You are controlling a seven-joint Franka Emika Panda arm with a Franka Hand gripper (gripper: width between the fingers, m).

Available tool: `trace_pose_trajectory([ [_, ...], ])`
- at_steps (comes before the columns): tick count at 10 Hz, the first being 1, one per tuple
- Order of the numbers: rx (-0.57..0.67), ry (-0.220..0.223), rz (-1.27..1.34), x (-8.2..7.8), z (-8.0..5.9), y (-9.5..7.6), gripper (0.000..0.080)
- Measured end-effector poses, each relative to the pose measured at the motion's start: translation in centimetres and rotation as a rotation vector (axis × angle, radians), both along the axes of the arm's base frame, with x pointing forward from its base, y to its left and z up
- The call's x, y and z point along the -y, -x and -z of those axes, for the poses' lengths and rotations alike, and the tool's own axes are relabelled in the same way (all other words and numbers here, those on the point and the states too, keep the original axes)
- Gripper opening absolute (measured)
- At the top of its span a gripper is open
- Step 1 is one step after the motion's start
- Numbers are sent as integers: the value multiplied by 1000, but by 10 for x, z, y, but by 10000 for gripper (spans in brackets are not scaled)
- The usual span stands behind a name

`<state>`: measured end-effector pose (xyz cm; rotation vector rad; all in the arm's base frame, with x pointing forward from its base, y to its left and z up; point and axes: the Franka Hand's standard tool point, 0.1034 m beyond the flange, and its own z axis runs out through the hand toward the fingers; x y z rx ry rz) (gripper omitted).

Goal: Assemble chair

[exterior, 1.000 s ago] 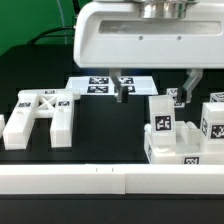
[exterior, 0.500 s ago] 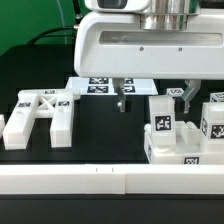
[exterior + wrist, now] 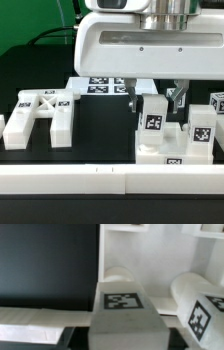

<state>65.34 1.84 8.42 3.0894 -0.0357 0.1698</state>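
While I am straddling the upright tagged block (image 3: 154, 124) at the exterior view's right, just behind the front rail (image 3: 100, 178), my gripper (image 3: 155, 101) is standing with one finger on each side of its top, and they are pinching it. I am judging that closing squarely, without tipping it against the neighbouring block (image 3: 200, 128), is mattering most; farther back, the marker board (image 3: 100, 86) is lying flat.

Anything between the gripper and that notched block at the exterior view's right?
Nothing visible stands in the way. The gripper is down over the notched block, with its fingers on either side of the tagged upright part. They press on it now.
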Motion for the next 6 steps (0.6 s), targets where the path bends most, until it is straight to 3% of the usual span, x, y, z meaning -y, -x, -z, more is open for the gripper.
trace_pose_trajectory([
  [2,2,-5,41,0,0,0,290],
  [6,40,-56,416,0,1,-2,291],
])
